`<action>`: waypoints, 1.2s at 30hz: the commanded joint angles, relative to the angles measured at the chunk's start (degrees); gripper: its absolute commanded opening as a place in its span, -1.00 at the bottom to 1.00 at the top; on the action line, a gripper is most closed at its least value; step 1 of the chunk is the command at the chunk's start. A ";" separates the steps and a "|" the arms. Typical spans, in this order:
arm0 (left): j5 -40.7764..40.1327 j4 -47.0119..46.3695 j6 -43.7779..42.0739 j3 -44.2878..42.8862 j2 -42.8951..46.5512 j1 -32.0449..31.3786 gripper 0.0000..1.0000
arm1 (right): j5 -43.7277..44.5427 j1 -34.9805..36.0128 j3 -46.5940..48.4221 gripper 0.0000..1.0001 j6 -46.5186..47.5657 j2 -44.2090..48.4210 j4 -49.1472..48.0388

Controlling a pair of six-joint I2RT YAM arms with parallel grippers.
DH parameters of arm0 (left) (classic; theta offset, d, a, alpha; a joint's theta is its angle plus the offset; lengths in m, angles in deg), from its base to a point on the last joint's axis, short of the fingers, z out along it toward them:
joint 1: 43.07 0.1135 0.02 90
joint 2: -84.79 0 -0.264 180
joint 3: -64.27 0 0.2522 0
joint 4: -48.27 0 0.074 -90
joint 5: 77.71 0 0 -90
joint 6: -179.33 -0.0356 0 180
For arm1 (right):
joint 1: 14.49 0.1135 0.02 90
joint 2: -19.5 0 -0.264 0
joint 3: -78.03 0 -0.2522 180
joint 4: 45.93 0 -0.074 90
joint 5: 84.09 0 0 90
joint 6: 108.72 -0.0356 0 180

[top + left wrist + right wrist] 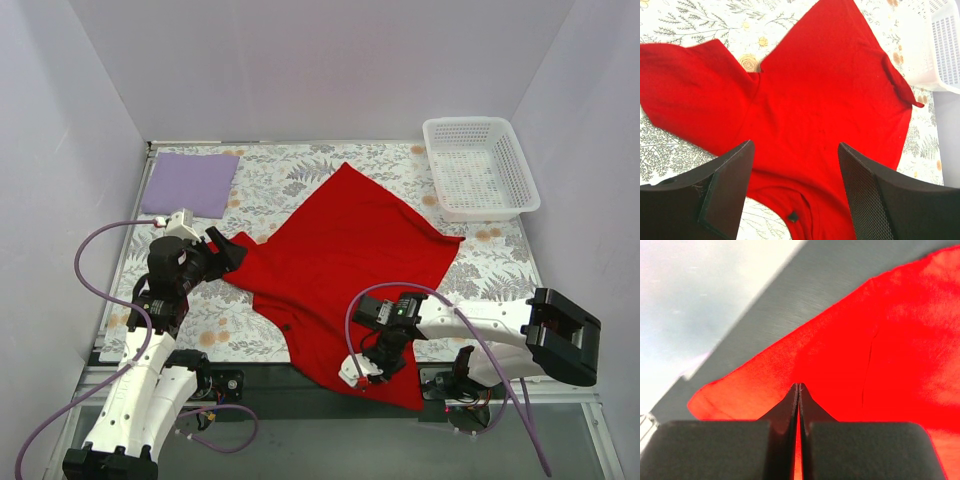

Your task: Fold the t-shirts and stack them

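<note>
Two t-shirts are laid on the worktop [290, 170]. The lavender t-shirt [190, 183] is placed as a flat rectangle at the far left corner. The left gripper [795, 150] is held spread over the red t-shirt [345, 250], which is laid unfolded across the centre. The right gripper [798, 387] is pressed together, pinching its near hem. A white mesh basket [470, 123] is set far right.

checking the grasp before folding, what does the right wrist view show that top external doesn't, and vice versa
Only the right wrist: the right gripper shut, a sliver of red cloth pinched between its fingers. Only the top external: the lavender t-shirt, the white basket and the left gripper. Both: the red t-shirt and the table's dark near edge.
</note>
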State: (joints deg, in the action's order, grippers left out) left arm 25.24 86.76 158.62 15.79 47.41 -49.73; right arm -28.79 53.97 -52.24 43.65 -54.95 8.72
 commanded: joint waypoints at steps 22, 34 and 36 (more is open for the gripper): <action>0.41 -0.56 0.31 0.53 0.30 0.06 0.33 | 9.19 18.55 10.62 -0.40 2.76 -3.68 11.06; 1.02 -0.91 0.14 0.71 0.56 0.06 0.34 | 5.44 -6.31 17.46 0.07 0.47 3.61 11.24; 1.11 -1.09 0.14 0.62 0.74 0.06 0.34 | 4.99 -9.74 18.08 0.13 -1.28 4.67 10.27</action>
State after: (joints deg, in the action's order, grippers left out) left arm 25.28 86.78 158.82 16.21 47.41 -49.73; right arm -21.23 48.53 -36.62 44.34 -52.35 18.79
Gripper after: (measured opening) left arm 0.667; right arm 0.551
